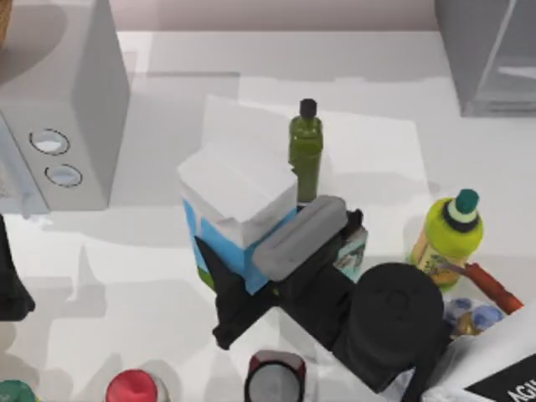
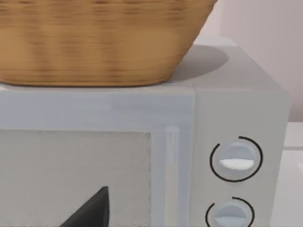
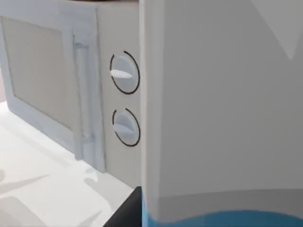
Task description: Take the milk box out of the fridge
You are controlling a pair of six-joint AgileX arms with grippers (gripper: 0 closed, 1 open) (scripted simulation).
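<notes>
Milk box [image 1: 239, 209] out on the table, mid-scene, well apart from the fridge [image 1: 490, 54] at far right. Right gripper [image 1: 230, 306] clamped on the box's blue lower side. Best kept upright and level, grip firm and low. Green bottle [image 1: 306, 151] just behind, yellow bottle [image 1: 448, 230] to the right, caps along the near edge; open room leftward toward the microwave [image 1: 63, 109]. Left gripper [image 1: 8, 289] parked at left edge; fingers' state cannot be told.

- My right arm [image 1: 394, 327] is matte black, with a rounded drum-shaped housing.
- A grey oblong block [image 1: 300, 237] caps its wrist.
- Its white link [image 1: 494, 360] bears a black label with white lettering.
</notes>
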